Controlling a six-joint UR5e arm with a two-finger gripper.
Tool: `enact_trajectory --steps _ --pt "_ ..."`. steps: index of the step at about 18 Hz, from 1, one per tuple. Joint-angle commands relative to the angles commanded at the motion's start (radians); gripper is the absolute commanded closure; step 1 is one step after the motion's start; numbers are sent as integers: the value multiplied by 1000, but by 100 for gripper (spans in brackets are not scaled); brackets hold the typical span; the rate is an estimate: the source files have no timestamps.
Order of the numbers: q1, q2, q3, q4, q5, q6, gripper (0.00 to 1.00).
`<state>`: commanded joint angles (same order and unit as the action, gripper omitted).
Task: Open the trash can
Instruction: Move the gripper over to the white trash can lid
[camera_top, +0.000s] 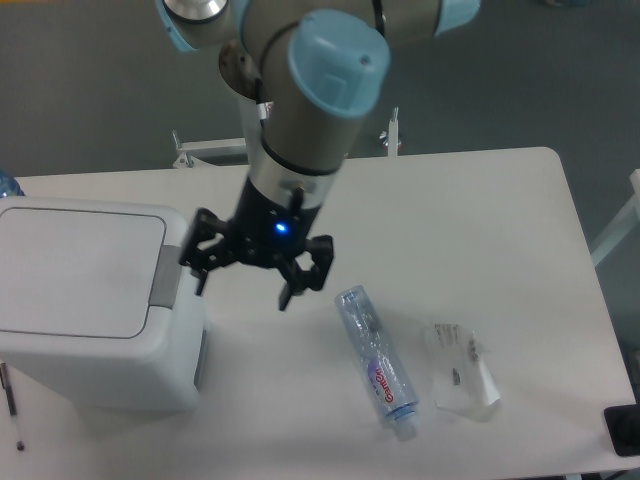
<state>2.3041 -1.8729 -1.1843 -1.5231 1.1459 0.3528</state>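
The trash can (85, 300) is a big white boxy bin at the table's left, lid flat and shut, with a grey push-button strip (166, 273) along the lid's right edge. My gripper (243, 280) hangs from the arm just right of the bin, fingers spread open and empty, the left finger (199, 264) close beside the grey strip; I cannot tell if it touches.
A clear plastic bottle (376, 362) with a red label lies on the white table (480, 220) right of the gripper. A crumpled clear plastic bag (462, 378) lies further right. A dark object (625, 430) sits at the table's lower right corner.
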Motion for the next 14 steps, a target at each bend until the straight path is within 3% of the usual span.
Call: enact_trajectory --steps 14 --pt "-64 -34 9 -26 117 28 0"
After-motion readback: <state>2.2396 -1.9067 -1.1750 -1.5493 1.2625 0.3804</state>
